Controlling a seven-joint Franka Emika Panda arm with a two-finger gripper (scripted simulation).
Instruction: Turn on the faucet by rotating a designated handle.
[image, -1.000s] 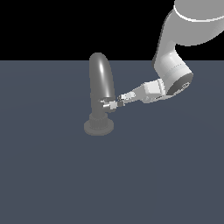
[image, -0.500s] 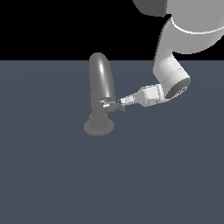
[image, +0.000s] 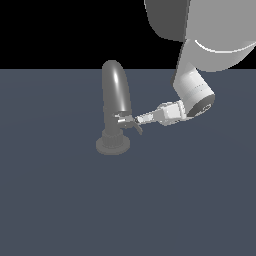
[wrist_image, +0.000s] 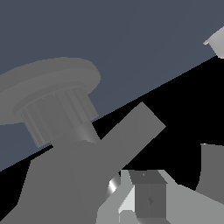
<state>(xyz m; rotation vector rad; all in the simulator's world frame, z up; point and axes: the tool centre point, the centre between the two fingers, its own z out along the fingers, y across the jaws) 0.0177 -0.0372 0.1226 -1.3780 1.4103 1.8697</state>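
- Exterior view shows the gripper (image: 136, 120) at the handle (image: 125, 120), on the side of the faucet (image: 115, 107) toward the exterior view's right.
- Gripper tip meets the handle; at this scale it cannot be determined whether the jaws are spread or pinching it.
- Handle is a flat dark grey bar at the end of a stub jutting from the faucet body just above the ridged base (image: 113, 144).
- Wrist view shows the faucet (wrist_image: 65, 175) close up, with its round ridged base (wrist_image: 48, 96) and a flat grey bar (wrist_image: 131, 135) angling away from the body.
- Wrist view also shows a blocky grey-white part (wrist_image: 148, 197) beside the faucet body; jaw state remains undetermined here.
- Arm (image: 192, 95) extends from the gripper up toward the exterior view's right.
- Faucet stands upright on a dark blue-grey floor (image: 150, 200), its arched spout above the handle.
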